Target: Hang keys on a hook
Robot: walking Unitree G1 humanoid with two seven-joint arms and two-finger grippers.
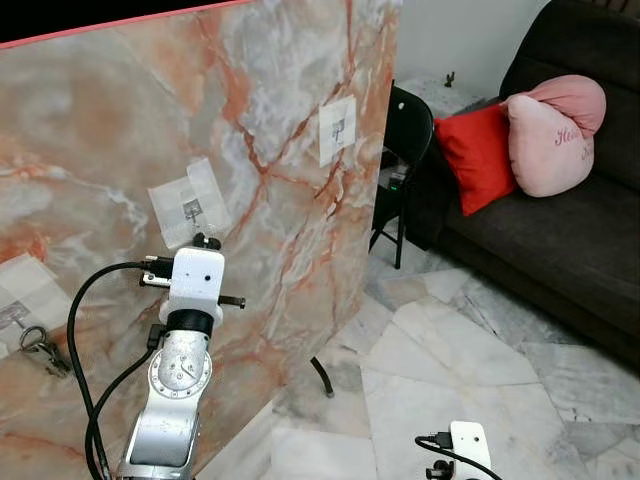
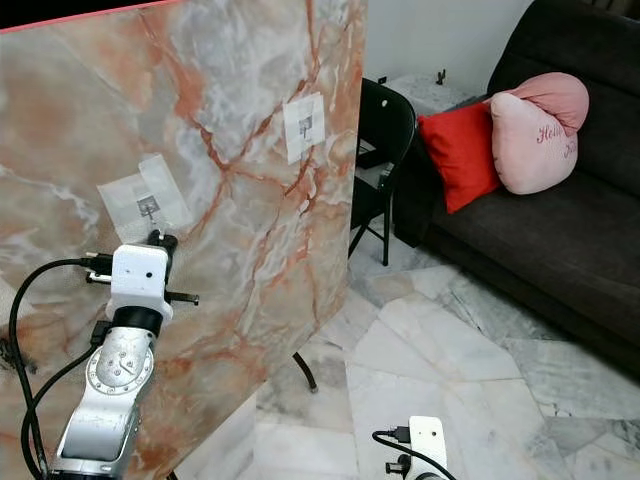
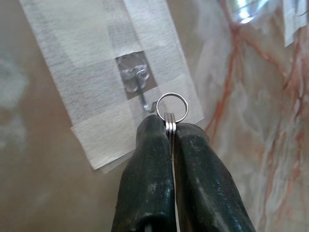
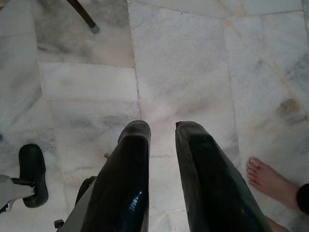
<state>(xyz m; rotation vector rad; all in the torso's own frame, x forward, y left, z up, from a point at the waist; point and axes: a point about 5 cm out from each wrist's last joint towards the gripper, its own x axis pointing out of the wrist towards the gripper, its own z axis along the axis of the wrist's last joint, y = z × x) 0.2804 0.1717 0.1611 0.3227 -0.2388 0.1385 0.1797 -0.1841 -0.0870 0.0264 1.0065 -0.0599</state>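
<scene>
Key ring [image 3: 172, 107] pinched in left hand [image 3: 170, 133], beside the hook [image 3: 145, 100].
Fingers clamped tight on ring. Right hand [image 4: 161, 126] hung apart-fingered, empty, above marble floor [image 4: 193, 63].

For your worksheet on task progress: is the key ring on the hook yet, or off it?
Off. The left gripper pinches the ring beside the hook, whose tip sits outside the loop.

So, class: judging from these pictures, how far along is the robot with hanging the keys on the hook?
Done: the left gripper is shut on the key ring and has it up against the marble board. In hand: the ring sits just beside the tip of the taped-on hook, not yet over it. Left: slip the ring over the hook and let go. The right gripper hangs idle over the floor.
</scene>
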